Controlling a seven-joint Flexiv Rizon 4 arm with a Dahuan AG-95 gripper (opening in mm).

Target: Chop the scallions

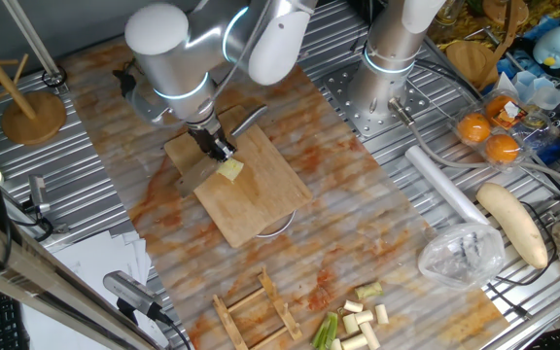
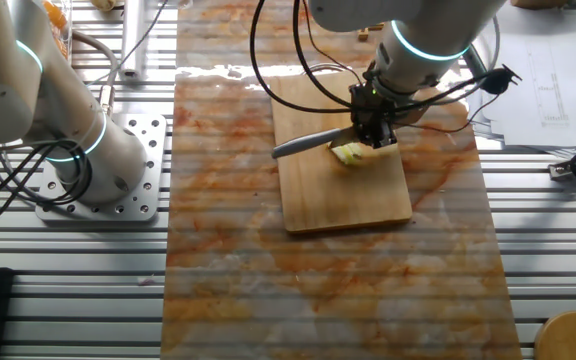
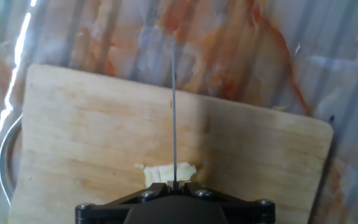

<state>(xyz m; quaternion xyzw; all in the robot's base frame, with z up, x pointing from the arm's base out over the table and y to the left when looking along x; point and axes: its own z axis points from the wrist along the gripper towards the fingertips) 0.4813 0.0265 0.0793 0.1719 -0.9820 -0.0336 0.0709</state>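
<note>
Right now my gripper (image 2: pixel 374 128) is clenching a knife (image 2: pixel 313 145), my jaws closed tight on its blade near the handle. From the hand view the blade (image 3: pixel 174 112) is showing edge-on as a thin dark line running away from me over the cutting board (image 3: pixel 92 143). The edge is pressing down into a small heap of pale yellowish scallions (image 1: pixel 229 170) lying near the middle of the board. In the other fixed view the grey handle is sticking out sideways from my jaws, just beside the cut bits (image 2: pixel 353 154). My arm (image 1: pixel 178 58) is reaching in over the board from above, with the wrist bent so my jaws are pointing down at the wood. More scallion segments (image 1: pixel 360 321), cream-white and light green, are lying uncut near the worktop (image 1: pixel 377 224) edge, well apart from the board, beside a small wooden rack (image 1: pixel 256 311).
</note>
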